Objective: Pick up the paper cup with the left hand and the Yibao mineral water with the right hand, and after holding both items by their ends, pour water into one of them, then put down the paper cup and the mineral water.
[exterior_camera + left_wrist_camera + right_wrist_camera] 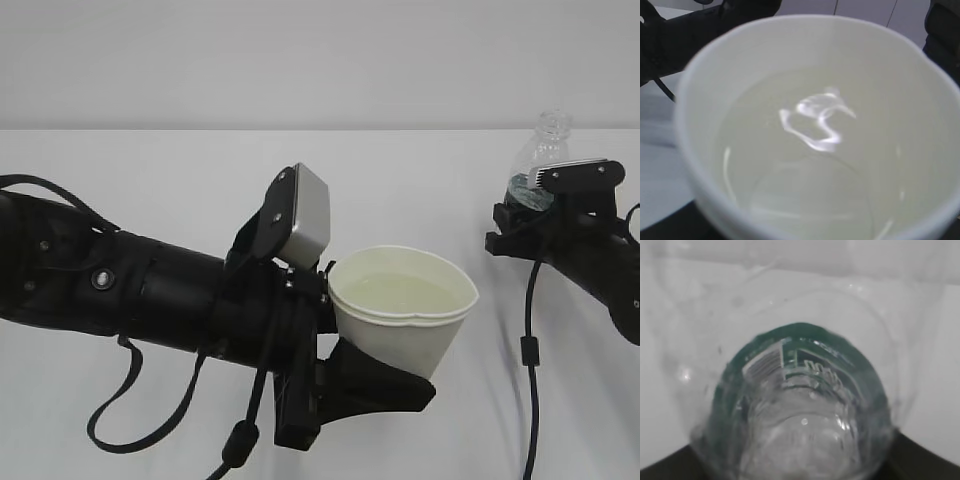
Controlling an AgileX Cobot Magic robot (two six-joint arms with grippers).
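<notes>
left hand — grips paper cup | right hand — grips Yibao mineral water

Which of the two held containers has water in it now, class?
The paper cup in the left gripper: liquid fills it. The clear bottle looks empty.

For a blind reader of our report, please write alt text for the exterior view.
The left hand holds a white paper cup with water in it above a white table. At right, the right hand holds the clear Yibao mineral water upright, capless.
</notes>
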